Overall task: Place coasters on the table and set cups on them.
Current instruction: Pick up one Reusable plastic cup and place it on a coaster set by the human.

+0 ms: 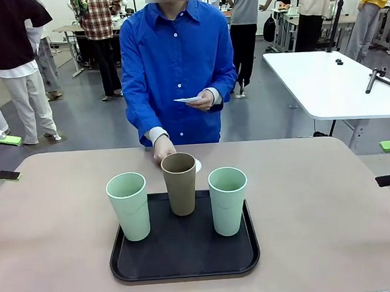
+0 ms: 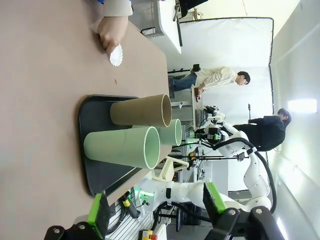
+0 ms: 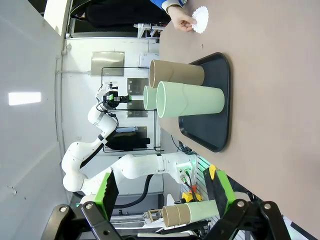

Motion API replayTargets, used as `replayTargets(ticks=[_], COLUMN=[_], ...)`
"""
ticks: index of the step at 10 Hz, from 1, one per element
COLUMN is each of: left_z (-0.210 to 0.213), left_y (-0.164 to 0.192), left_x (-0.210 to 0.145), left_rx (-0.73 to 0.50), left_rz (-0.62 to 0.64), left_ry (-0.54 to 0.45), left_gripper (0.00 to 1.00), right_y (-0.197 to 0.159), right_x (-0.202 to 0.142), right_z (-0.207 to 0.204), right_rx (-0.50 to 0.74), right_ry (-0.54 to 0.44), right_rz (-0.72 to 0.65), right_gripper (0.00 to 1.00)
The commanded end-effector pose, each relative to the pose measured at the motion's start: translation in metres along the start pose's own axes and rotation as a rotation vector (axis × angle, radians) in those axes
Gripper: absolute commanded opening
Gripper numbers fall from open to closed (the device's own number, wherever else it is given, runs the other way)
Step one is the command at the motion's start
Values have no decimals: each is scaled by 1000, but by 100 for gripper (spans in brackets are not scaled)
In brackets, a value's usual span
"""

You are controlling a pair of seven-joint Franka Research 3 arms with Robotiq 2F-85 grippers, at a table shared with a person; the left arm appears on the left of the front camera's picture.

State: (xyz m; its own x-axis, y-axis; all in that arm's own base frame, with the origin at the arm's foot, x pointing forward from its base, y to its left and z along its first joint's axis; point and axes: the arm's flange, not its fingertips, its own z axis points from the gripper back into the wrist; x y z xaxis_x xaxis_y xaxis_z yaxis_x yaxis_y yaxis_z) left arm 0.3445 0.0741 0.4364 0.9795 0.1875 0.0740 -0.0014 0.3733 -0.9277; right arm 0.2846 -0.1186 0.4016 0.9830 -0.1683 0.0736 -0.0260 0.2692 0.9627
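Observation:
Three cups stand on a black tray (image 1: 185,256) in the middle of the table (image 1: 332,217): a mint one (image 1: 128,206) at left, a brown one (image 1: 180,183) at the back, a mint one (image 1: 228,200) at right. Behind the brown cup the person's hand (image 1: 162,148) lays a white lacy coaster (image 1: 198,165) on the table. The other hand holds more coasters (image 1: 189,100) at chest height. My left gripper (image 2: 154,207) is open and empty, well back from the cups (image 2: 122,146). My right gripper (image 3: 165,192) is also open and empty, far from the cups (image 3: 190,100) and the coaster (image 3: 201,19).
A white table (image 1: 330,85) stands beyond the far right corner, and several people stand farther back. Bare tabletop lies on both sides of the tray and between it and the person.

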Motion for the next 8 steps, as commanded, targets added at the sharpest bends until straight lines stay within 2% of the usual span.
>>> replayTargets(ticks=[1, 8], left_z=[1, 1], left_y=[0, 0], left_x=[1, 1], left_rx=[-13, -13], left_rz=[-5, -5], left_ry=[-2, -2], left_gripper=[100, 100], right_y=[-1, -1], right_x=[2, 2], right_z=[0, 0], right_rx=[11, 11], right_ry=[-5, -5], right_rz=[-1, -1], right_gripper=[100, 100])
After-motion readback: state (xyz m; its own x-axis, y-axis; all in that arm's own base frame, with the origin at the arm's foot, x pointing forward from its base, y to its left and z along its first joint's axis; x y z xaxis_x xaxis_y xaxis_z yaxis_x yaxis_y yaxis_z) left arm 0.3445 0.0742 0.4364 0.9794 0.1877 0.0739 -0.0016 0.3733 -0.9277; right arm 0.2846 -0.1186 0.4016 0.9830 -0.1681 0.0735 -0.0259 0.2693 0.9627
